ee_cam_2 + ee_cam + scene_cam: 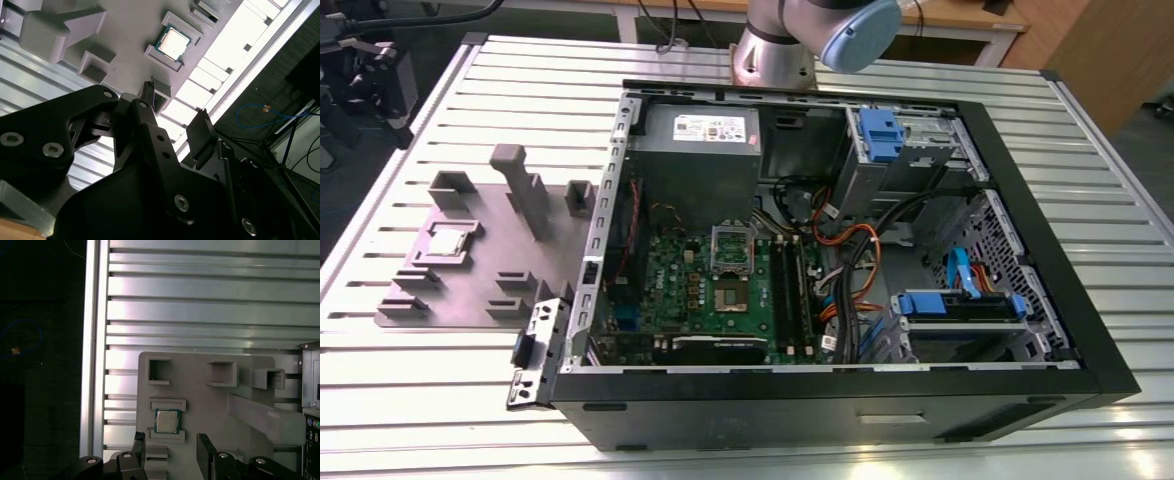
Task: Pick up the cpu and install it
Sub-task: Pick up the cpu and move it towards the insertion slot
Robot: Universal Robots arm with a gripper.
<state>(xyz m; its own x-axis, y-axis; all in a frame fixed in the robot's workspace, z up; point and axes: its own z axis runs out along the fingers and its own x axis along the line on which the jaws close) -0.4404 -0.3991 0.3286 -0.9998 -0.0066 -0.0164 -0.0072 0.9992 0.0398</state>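
First wrist view shows my claw [171,440] part open and empty over the grey holder [210,410] on the table [200,305], the cpu [167,421] seated in its pocket, apparently centred just ahead of the fingertips [205,445].

The cpu [450,243] sits, seemingly recessed, in a fixture plate [460,290] at the exterior view's left of the computer case [854,415].

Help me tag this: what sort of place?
Probably a robotics lab bench: an open black computer case on a ribbed aluminium table, grey plastic fixture tray holding small silvery square cpu.
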